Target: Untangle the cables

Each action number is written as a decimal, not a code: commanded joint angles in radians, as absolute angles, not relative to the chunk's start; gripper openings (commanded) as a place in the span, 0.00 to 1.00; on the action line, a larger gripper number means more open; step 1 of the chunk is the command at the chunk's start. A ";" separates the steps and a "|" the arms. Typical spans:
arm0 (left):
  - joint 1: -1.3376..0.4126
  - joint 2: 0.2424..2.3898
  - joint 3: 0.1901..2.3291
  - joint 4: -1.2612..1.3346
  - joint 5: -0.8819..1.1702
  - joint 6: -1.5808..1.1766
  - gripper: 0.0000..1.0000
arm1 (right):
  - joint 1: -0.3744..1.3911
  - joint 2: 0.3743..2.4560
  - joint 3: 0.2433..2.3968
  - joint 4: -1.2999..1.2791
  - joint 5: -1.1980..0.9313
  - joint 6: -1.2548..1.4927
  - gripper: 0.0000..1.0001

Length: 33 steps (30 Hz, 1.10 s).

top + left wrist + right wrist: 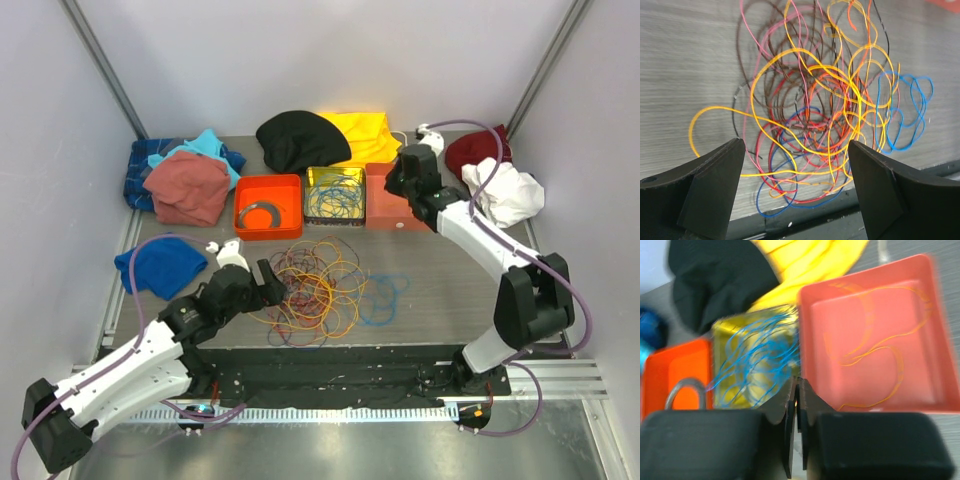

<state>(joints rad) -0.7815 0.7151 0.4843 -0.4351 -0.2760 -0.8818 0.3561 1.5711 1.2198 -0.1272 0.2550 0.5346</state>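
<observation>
A loose tangle of thin cables (315,285) in orange, yellow, red, pink, brown and blue lies mid-table, and fills the left wrist view (815,115). One blue cable (385,298) loops out on its right side (905,115). My left gripper (265,280) hangs open at the tangle's left edge, its jaws wide apart with cables lying below the gap (796,150). My right gripper (400,180) is shut with nothing seen between its jaws (799,382). It hovers over the salmon tray (865,325), where a single orange cable (901,370) lies.
A yellow tray (335,195) holds blue cables (755,355). An orange tray (267,205) holds a grey ring (685,387). Cloths lie around the back: black (300,140), yellow (365,135), pink (190,185), blue (160,265), maroon (478,150), white (510,195). The dark front rail (840,205) borders the tangle.
</observation>
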 commanded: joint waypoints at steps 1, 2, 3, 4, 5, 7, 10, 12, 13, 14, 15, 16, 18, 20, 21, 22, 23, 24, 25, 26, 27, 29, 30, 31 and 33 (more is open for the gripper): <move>-0.784 0.747 0.581 -0.492 -0.396 -0.864 0.90 | 0.518 1.402 1.122 -0.069 0.210 0.460 0.15; -0.784 0.765 0.590 -0.495 -0.400 -0.864 0.90 | 0.555 1.378 1.094 -0.063 0.237 0.456 0.16; -0.782 0.785 0.609 -0.497 -0.405 -0.865 0.89 | 0.607 1.349 1.044 -0.058 0.244 0.454 0.18; -0.784 0.831 0.618 -0.495 -0.408 -0.867 0.89 | 0.633 1.339 1.026 -0.063 0.236 0.460 0.18; -0.782 0.877 0.646 -0.489 -0.423 -0.879 0.87 | 0.694 1.327 0.982 -0.072 0.239 0.471 0.22; -0.782 0.929 0.660 -0.480 -0.422 -0.891 0.84 | 0.715 1.322 0.953 -0.071 0.203 0.485 0.27; -0.782 0.975 0.675 -0.462 -0.387 -0.908 0.81 | 0.782 1.313 0.896 -0.060 0.144 0.454 0.41; -0.782 0.980 0.666 -0.454 -0.382 -0.925 0.80 | 0.865 1.324 0.888 -0.080 0.181 0.404 0.44; -0.782 0.977 0.651 -0.453 -0.385 -0.940 0.80 | 0.883 1.328 0.885 -0.083 0.190 0.393 0.46; -0.782 0.971 0.643 -0.454 -0.391 -0.946 0.80 | 0.900 1.330 0.881 -0.087 0.199 0.387 0.47; -0.782 0.966 0.635 -0.456 -0.393 -0.951 0.80 | 0.928 1.327 0.876 -0.086 0.198 0.388 0.47; -0.782 0.951 0.629 -0.462 -0.390 -0.963 0.80 | 0.937 1.321 0.859 -0.084 0.201 0.391 0.48; -0.782 0.930 0.624 -0.448 -0.336 -0.960 0.81 | 0.948 1.293 0.839 -0.072 0.204 0.411 0.48; -0.784 0.891 0.592 -0.395 -0.257 -0.930 0.81 | 0.948 1.272 0.799 -0.052 0.221 0.436 0.48; -0.787 0.882 0.565 -0.340 -0.188 -0.922 0.81 | 0.946 1.252 0.789 -0.048 0.227 0.439 0.48; -0.791 0.882 0.555 -0.327 -0.164 -0.917 0.81 | 0.948 1.246 0.772 -0.045 0.235 0.446 0.48; -0.796 0.887 0.551 -0.321 -0.150 -0.905 0.81 | 0.948 1.240 0.767 -0.046 0.256 0.451 0.48; -0.807 0.894 0.540 -0.315 -0.125 -0.899 0.81 | 0.946 1.232 0.764 -0.049 0.265 0.453 0.48; -0.811 0.902 0.535 -0.311 -0.111 -0.891 0.80 | 0.948 1.221 0.762 -0.058 0.276 0.457 0.48; -0.816 0.919 0.529 -0.305 -0.098 -0.884 0.80 | 0.948 1.215 0.762 -0.063 0.285 0.462 0.48; -0.825 0.929 0.517 -0.298 -0.077 -0.881 0.80 | 0.946 1.207 0.762 -0.066 0.302 0.466 0.48; -0.830 0.960 0.506 -0.285 -0.072 -0.881 0.80 | 0.948 1.189 0.762 -0.078 0.314 0.471 0.48; -0.830 0.969 0.499 -0.279 -0.072 -0.879 0.78 | 0.948 1.183 0.762 -0.084 0.327 0.471 0.48; -0.830 0.976 0.497 -0.270 -0.080 -0.879 0.77 | 0.948 1.172 0.762 -0.092 0.330 0.471 0.48; -0.830 0.989 0.495 -0.255 -0.078 -0.877 0.63 | 0.948 1.161 0.762 -0.104 0.339 0.474 0.47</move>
<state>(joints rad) -0.8261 0.9707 0.5022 -0.3336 -0.1108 -0.9024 0.9478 1.2064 0.7536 -0.1005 0.2802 0.4561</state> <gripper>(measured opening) 0.752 0.477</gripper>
